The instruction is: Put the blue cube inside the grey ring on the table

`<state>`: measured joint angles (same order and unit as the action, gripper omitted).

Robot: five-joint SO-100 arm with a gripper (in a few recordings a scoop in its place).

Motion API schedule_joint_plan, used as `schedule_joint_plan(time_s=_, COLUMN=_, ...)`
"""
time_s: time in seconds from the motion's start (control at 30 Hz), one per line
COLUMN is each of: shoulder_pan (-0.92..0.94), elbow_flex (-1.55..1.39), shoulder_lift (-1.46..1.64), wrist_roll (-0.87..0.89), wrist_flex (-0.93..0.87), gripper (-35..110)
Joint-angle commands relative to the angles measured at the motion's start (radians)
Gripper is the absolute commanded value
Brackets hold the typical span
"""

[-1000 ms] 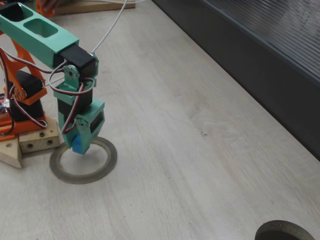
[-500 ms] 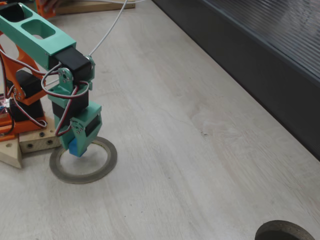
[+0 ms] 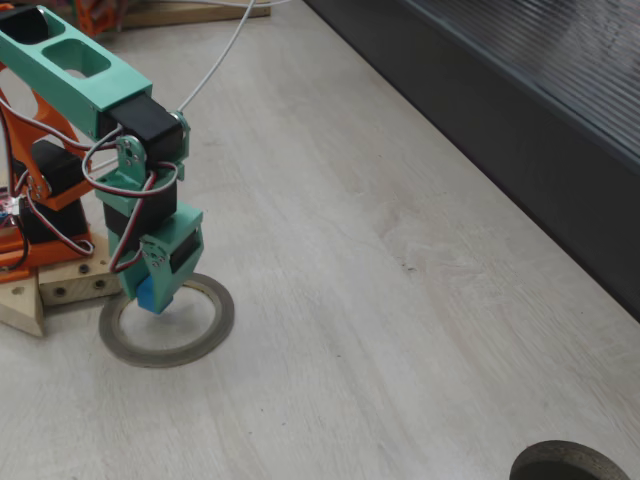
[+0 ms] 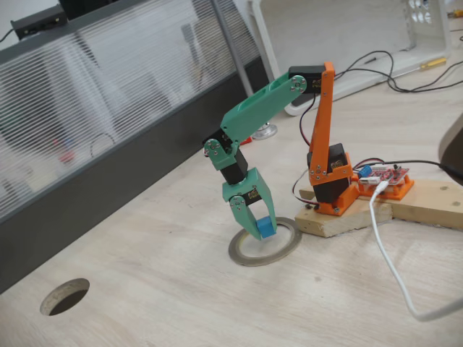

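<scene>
Now your green jaws, pinching the small bright-blue cube (image 3: 147,296), have stopped dropping and hang over the flat grey-brown ring (image 3: 167,321); release looks next.

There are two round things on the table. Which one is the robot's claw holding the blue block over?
The thin grey ring beside the arm's wooden base. The gripper holds the blue cube over it. The dark round hole sits far off at the table's edge.

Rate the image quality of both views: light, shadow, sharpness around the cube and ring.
In both fixed views the light is soft and even, without glare. In one fixed view the blue cube in the gripper and the grey ring look sharp, with faint shadow; in the other the cube is crisp too, though the window behind is washed out.
</scene>
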<state>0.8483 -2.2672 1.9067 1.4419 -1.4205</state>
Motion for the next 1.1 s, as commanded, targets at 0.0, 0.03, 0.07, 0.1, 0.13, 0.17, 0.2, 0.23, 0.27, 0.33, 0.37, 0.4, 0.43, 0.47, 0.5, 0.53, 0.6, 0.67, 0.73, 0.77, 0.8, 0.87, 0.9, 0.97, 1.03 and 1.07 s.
schedule_joint_plan(time_s=0.0, shoulder_pan=0.012, elbow_flex=-0.017, shoulder_lift=0.044, wrist_roll=0.012, wrist_flex=-0.020, gripper=19)
schedule_joint_plan(time_s=0.03, shoulder_pan=0.012, elbow_flex=-0.017, shoulder_lift=0.044, wrist_roll=0.012, wrist_flex=-0.020, gripper=19)
schedule_joint_plan(time_s=0.07, shoulder_pan=0.012, elbow_flex=-0.017, shoulder_lift=0.041, wrist_roll=0.012, wrist_flex=-0.020, gripper=19)
schedule_joint_plan(time_s=0.1, shoulder_pan=0.012, elbow_flex=-0.017, shoulder_lift=0.040, wrist_roll=0.012, wrist_flex=-0.020, gripper=19)
schedule_joint_plan(time_s=0.13, shoulder_pan=0.012, elbow_flex=-0.017, shoulder_lift=0.038, wrist_roll=0.012, wrist_flex=-0.020, gripper=19)
schedule_joint_plan(time_s=0.17, shoulder_pan=0.012, elbow_flex=-0.017, shoulder_lift=0.037, wrist_roll=0.012, wrist_flex=-0.020, gripper=19)
schedule_joint_plan(time_s=0.2, shoulder_pan=0.012, elbow_flex=-0.017, shoulder_lift=0.035, wrist_roll=0.012, wrist_flex=-0.020, gripper=19)
schedule_joint_plan(time_s=0.23, shoulder_pan=0.012, elbow_flex=-0.017, shoulder_lift=0.034, wrist_roll=0.012, wrist_flex=-0.020, gripper=19)
schedule_joint_plan(time_s=0.27, shoulder_pan=0.012, elbow_flex=-0.017, shoulder_lift=0.034, wrist_roll=0.012, wrist_flex=-0.020, gripper=19)
schedule_joint_plan(time_s=0.33, shoulder_pan=0.012, elbow_flex=-0.017, shoulder_lift=0.034, wrist_roll=0.012, wrist_flex=-0.020, gripper=19)
schedule_joint_plan(time_s=0.37, shoulder_pan=0.012, elbow_flex=-0.017, shoulder_lift=0.034, wrist_roll=0.009, wrist_flex=-0.020, gripper=19)
schedule_joint_plan(time_s=0.4, shoulder_pan=0.012, elbow_flex=-0.017, shoulder_lift=0.034, wrist_roll=0.009, wrist_flex=-0.020, gripper=19)
schedule_joint_plan(time_s=0.43, shoulder_pan=0.012, elbow_flex=-0.017, shoulder_lift=0.034, wrist_roll=0.009, wrist_flex=-0.018, gripper=19)
schedule_joint_plan(time_s=0.47, shoulder_pan=0.012, elbow_flex=-0.017, shoulder_lift=0.034, wrist_roll=0.009, wrist_flex=-0.012, gripper=19)
schedule_joint_plan(time_s=0.5, shoulder_pan=0.012, elbow_flex=-0.017, shoulder_lift=0.034, wrist_roll=0.009, wrist_flex=-0.018, gripper=19)
schedule_joint_plan(time_s=0.53, shoulder_pan=0.012, elbow_flex=-0.017, shoulder_lift=0.034, wrist_roll=0.009, wrist_flex=-0.018, gripper=19)
schedule_joint_plan(time_s=0.6, shoulder_pan=0.014, elbow_flex=-0.017, shoulder_lift=0.032, wrist_roll=0.009, wrist_flex=-0.020, gripper=19)
schedule_joint_plan(time_s=0.67, shoulder_pan=0.017, elbow_flex=-0.017, shoulder_lift=0.032, wrist_roll=0.009, wrist_flex=-0.020, gripper=19)
schedule_joint_plan(time_s=0.73, shoulder_pan=0.017, elbow_flex=-0.009, shoulder_lift=0.034, wrist_roll=0.008, wrist_flex=-0.011, gripper=19)
schedule_joint_plan(time_s=0.77, shoulder_pan=0.017, elbow_flex=-0.006, shoulder_lift=0.040, wrist_roll=0.008, wrist_flex=-0.011, gripper=19)
schedule_joint_plan(time_s=0.8, shoulder_pan=0.017, elbow_flex=-0.005, shoulder_lift=0.041, wrist_roll=0.008, wrist_flex=-0.011, gripper=19)
schedule_joint_plan(time_s=0.87, shoulder_pan=0.017, elbow_flex=-0.005, shoulder_lift=0.041, wrist_roll=0.008, wrist_flex=-0.012, gripper=19)
schedule_joint_plan(time_s=0.9, shoulder_pan=0.017, elbow_flex=-0.005, shoulder_lift=0.041, wrist_roll=0.008, wrist_flex=-0.011, gripper=19)
schedule_joint_plan(time_s=0.97, shoulder_pan=0.018, elbow_flex=-0.005, shoulder_lift=0.043, wrist_roll=0.008, wrist_flex=-0.011, gripper=20)
schedule_joint_plan(time_s=1.03, shoulder_pan=0.018, elbow_flex=-0.003, shoulder_lift=0.043, wrist_roll=0.008, wrist_flex=-0.009, gripper=20)
schedule_joint_plan(time_s=1.07, shoulder_pan=0.018, elbow_flex=-0.003, shoulder_lift=0.043, wrist_roll=0.008, wrist_flex=-0.009, gripper=20)
